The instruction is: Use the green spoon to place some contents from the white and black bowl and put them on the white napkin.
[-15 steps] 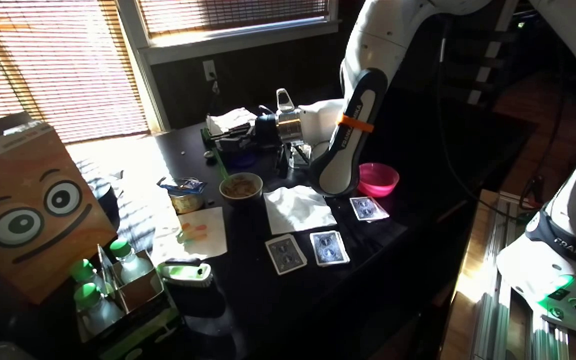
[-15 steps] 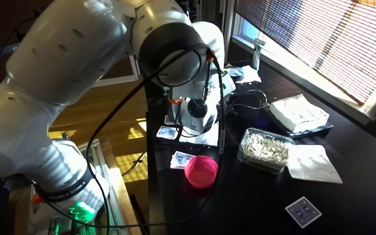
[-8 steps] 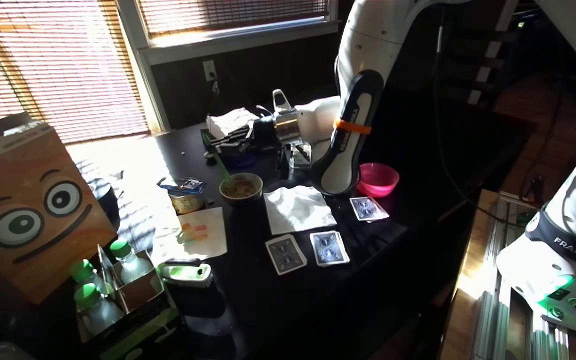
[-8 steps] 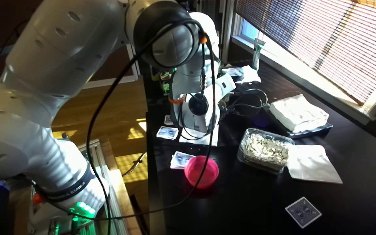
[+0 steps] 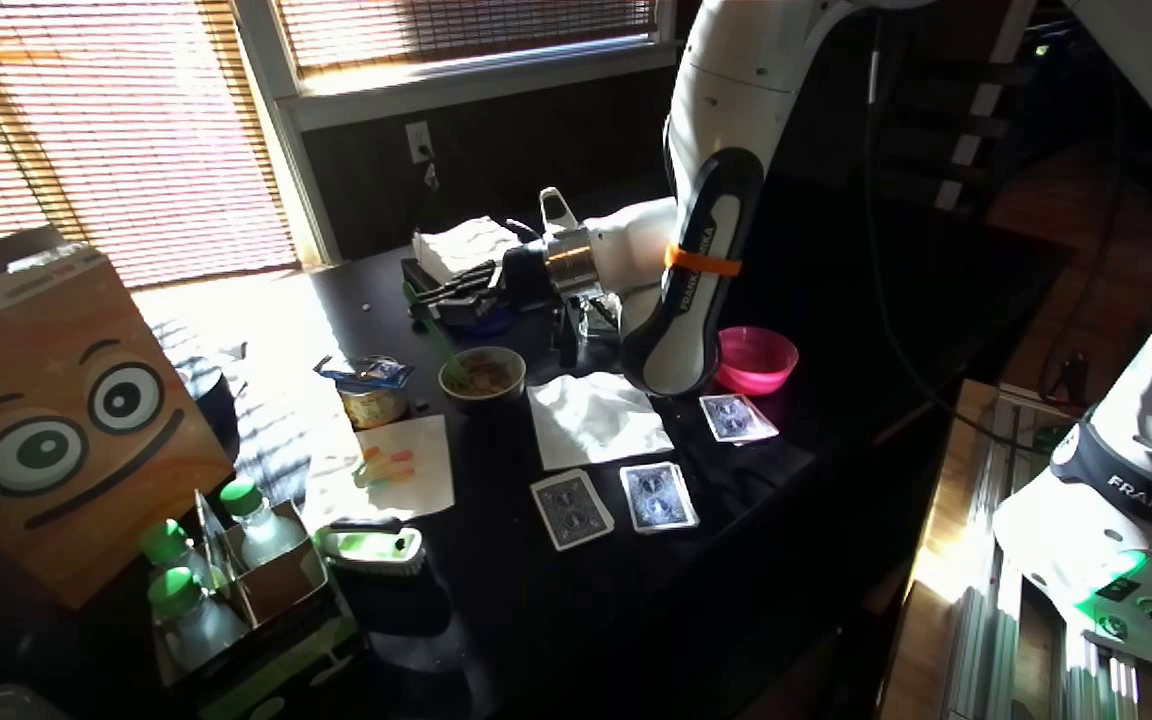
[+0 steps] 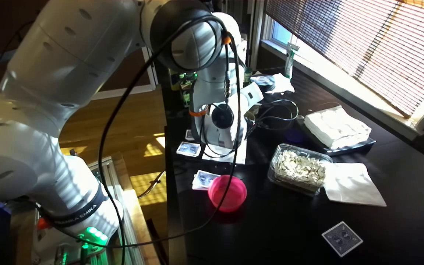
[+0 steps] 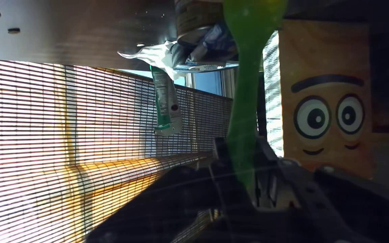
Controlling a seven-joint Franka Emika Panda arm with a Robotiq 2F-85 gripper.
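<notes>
My gripper (image 5: 428, 297) is shut on the handle of the green spoon (image 7: 247, 77), which stands between both fingers in the wrist view. In an exterior view the green spoon (image 5: 444, 342) slants down to the right, its scooping end over or in the left side of the white and black bowl (image 5: 484, 384). That bowl has a pale rim, a dark outside and brownish contents; how deep the tip sits I cannot tell. Beside the bowl lies the crumpled white napkin (image 5: 596, 425). The arm covers the bowl and part of the napkin (image 6: 240, 156) in an exterior view.
A can with a blue packet (image 5: 373, 400) and a paper with colored pieces (image 5: 426, 470) stand left of the bowl. Card piles (image 5: 660, 496) and a pink bowl (image 5: 756, 365) lie nearby. A clear tub (image 6: 300, 169) and napkin stack (image 6: 337, 127) are behind.
In an exterior view the gripper has sunk slightly, with the spoon in it. More of the spoon's scooping end now shows inside the bowl's rim.
</notes>
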